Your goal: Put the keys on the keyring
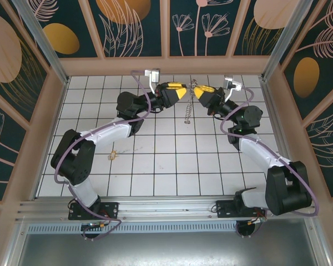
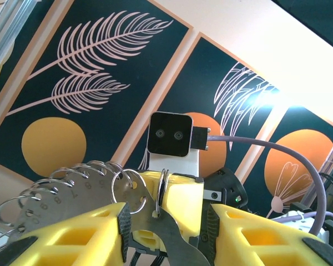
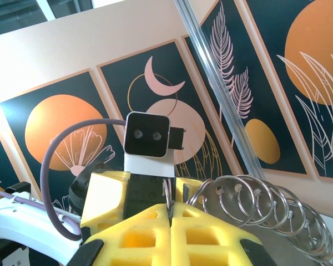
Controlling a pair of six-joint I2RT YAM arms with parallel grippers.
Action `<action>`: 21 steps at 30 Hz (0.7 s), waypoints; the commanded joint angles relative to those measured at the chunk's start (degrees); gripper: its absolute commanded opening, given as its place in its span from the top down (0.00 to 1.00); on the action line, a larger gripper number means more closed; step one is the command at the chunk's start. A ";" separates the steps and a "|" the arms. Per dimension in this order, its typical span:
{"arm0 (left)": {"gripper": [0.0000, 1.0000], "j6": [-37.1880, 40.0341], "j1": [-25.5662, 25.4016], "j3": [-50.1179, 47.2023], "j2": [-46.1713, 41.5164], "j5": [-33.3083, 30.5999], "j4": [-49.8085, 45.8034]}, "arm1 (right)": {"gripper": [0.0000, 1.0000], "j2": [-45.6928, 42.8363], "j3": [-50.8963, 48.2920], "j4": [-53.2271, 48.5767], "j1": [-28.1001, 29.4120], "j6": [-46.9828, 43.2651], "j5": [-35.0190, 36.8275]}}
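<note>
Tiled table [image 1: 155,166] from above: small brass key [image 1: 113,154]

Tiny brass-yellow key [image 1: 113,154] flat on white tiled table [image 1: 155,166], left of centre. Silvery wire-loop keyring [image 1: 187,113] raised at far middle, chain dangling.

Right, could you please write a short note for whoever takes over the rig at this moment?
Left end effector: raised, jaws apart around the keyring; no firm grip visible.
Right end effector: shut on the keyring, facing the left one.
Key: lying on the tiled floor near the left arm, not on the ring.
Done: keyring held up between both arms.
Left: pick up the key and thread it on.
</note>
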 commanded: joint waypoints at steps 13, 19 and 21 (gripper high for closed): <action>0.64 -3.13 -0.06 3.30 2.27 1.27 5.71 | 1.00 2.63 2.90 6.59 2.27 1.24 0.94; 0.70 -3.47 -0.03 3.00 2.63 1.23 5.97 | 1.00 2.83 2.87 6.55 2.32 1.35 1.05; 0.72 -3.66 -0.08 2.83 2.88 1.28 6.11 | 1.00 2.95 2.84 6.57 2.30 1.32 1.11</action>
